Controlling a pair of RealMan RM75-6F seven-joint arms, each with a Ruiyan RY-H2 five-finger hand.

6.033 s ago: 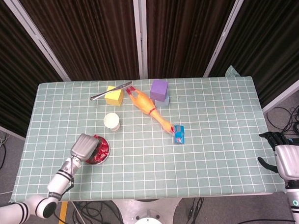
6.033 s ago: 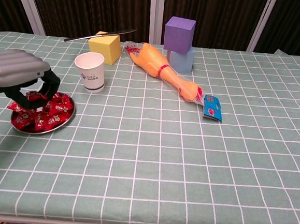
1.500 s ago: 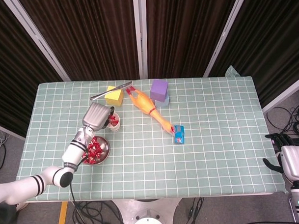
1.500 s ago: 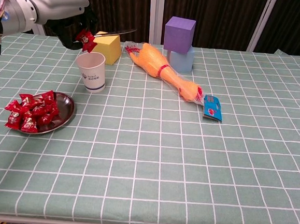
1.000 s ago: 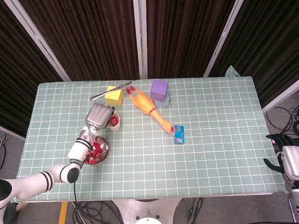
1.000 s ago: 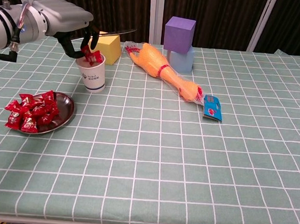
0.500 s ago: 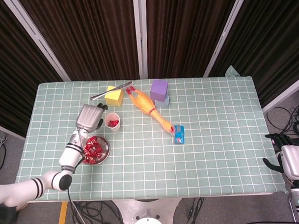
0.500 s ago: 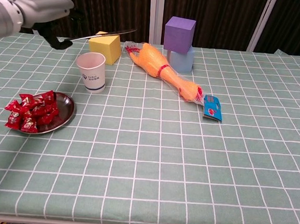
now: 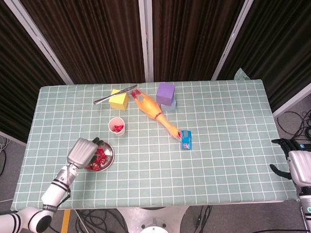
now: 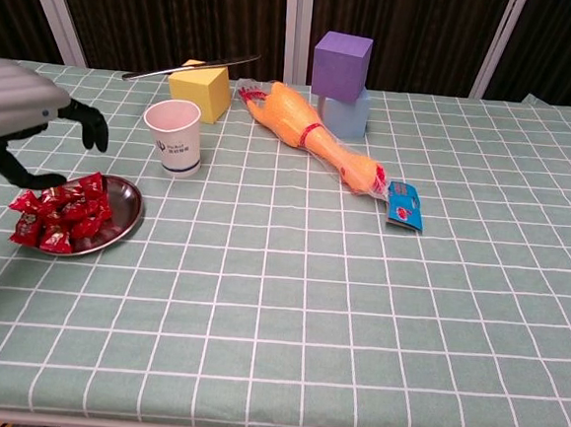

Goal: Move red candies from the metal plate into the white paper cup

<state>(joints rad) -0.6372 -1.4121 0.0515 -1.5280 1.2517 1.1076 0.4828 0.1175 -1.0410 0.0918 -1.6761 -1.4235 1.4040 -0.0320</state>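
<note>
A shallow round metal plate (image 10: 126, 223) with a shiny rim sits near the front left of the green checked tablecloth (image 10: 357, 308), heaped with crinkly red wrapped candies (image 10: 58, 213). Behind it and a little to the right stands the white paper cup (image 10: 173, 137), a tapered cylinder with small print on its side; the head view shows red candy inside it (image 9: 117, 128). The left hand (image 10: 21, 119), grey-backed with black fingers (image 10: 90, 124), hovers over the plate's left part, fingers apart and curved downward, holding nothing and clear of the candies. The right hand (image 9: 300, 165) hangs off the table's right edge, fingers spread and empty. Further back lie a yellow foam cube (image 10: 201, 90) with a long metal knife (image 10: 193, 67) resting across its top, a rubbery orange chicken toy (image 10: 311, 136), a purple cube (image 10: 341, 67) stacked on a pale blue block (image 10: 348, 115), and a small blue packet (image 10: 405, 205). The cloth's whole front half right of the plate lies bare, as does the strip between plate and cup
</note>
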